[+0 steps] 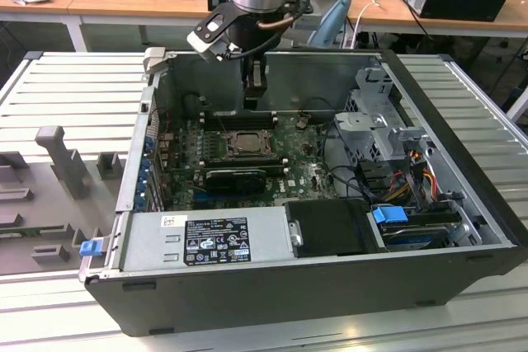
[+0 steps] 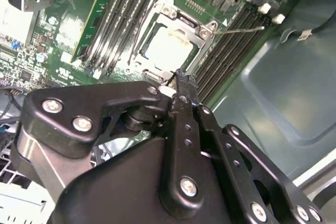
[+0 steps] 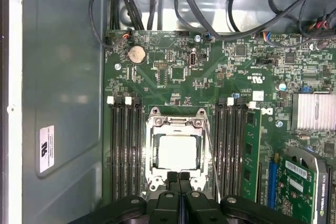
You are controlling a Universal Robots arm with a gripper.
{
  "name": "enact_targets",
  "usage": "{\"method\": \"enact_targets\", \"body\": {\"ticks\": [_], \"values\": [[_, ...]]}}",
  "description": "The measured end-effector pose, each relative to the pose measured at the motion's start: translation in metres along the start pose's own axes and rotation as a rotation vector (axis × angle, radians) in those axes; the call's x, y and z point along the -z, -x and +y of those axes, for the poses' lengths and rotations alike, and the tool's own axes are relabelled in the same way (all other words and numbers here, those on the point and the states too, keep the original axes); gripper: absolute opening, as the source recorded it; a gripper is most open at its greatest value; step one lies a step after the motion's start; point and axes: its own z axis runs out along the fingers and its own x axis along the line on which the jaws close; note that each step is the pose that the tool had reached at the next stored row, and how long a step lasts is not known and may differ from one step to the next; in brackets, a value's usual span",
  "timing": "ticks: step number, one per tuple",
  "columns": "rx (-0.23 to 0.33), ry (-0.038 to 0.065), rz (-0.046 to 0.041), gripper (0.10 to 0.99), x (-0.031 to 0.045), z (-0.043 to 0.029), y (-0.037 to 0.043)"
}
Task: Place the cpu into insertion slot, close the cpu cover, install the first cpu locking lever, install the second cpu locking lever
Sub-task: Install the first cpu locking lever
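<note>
While the claw point(image 1: 252, 106) hangs from the arm over the open computer case point(image 1: 462, 232) on the ribbed metal desk point(image 1: 58, 88), its tip sits well above the green board point(image 1: 301, 158), close to the insertion slot point(image 1: 224, 144) on the side toward the case's back wall. In both wrist views the two black fingertips point(image 3: 171, 178) are pressed together with nothing seen between them, right beside the slot's edge. The first wrist view looks straight down. There the cpu point(image 3: 177, 150), a pale silver square, lies inside the slot, and the cpu cover point(image 3: 153, 153) lies flat around it as a silvery frame. Long black memory slots point(image 3: 125, 150) flank the slot on two sides, and a coin battery point(image 3: 137, 53) sits further off on the board. The second wrist view adds the claw's own black linkage and screws, and it shows a thin wire lever point(image 2: 239, 30) reaching out from a corner of the slot across the memory slots. The first wrist view shows that lever as a fine line along the slot's side. Whether it is latched cannot be told. The exterior view alone takes in the whole case, with a grey power supply box point(image 1: 165, 241) well apart from the slot, nearer the camera. It carries a black label point(image 1: 216, 241). A white sticker point(image 3: 46, 148) is on the bare case wall. The print on both cannot be made out.
</note>
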Motion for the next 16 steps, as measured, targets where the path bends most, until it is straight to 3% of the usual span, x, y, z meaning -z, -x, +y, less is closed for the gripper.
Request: {"method": "enact_targets", "body": {"ticks": [10, 16], "values": [[0.15, -0.005, -0.0019, 0.106, -0.0001, 0.0, 0.0002], [0.187, -0.006, -0.0024, 0.106, -0.0001, 0.0003, 0.0004]]}}
